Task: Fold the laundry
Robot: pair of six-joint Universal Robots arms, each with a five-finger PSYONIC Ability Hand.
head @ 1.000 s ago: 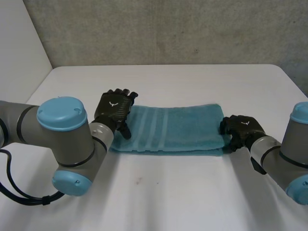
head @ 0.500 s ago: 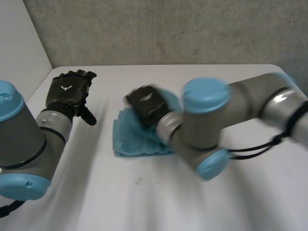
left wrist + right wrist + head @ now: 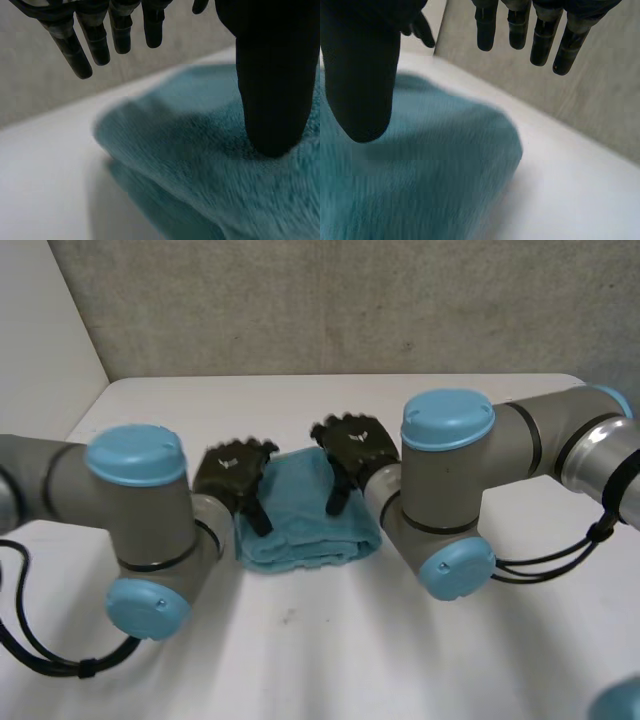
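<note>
The folded teal terry towel [image 3: 305,525] lies mid-tabletop [image 3: 330,650], with the left hand [image 3: 232,468] at its left edge and the right hand [image 3: 352,440] over its right part. Both hands have straight, spread fingers and pinch nothing. The towel looks soft, light and floppy, so it is probably best pinched at stacked corners; no writing is legible.

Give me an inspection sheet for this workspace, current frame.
surface: white table, the towel lying near its middle.
job's things: one teal towel, folded into a compact stack.
clutter: nothing seen.
robot hands: left robot hand open, thumb down on the towel at its left edge; right robot hand open, fingers straight, over the towel's far right part.
cables: nothing seen across the towel.
surroundings: grey wall behind the table; white panel at the left.
</note>
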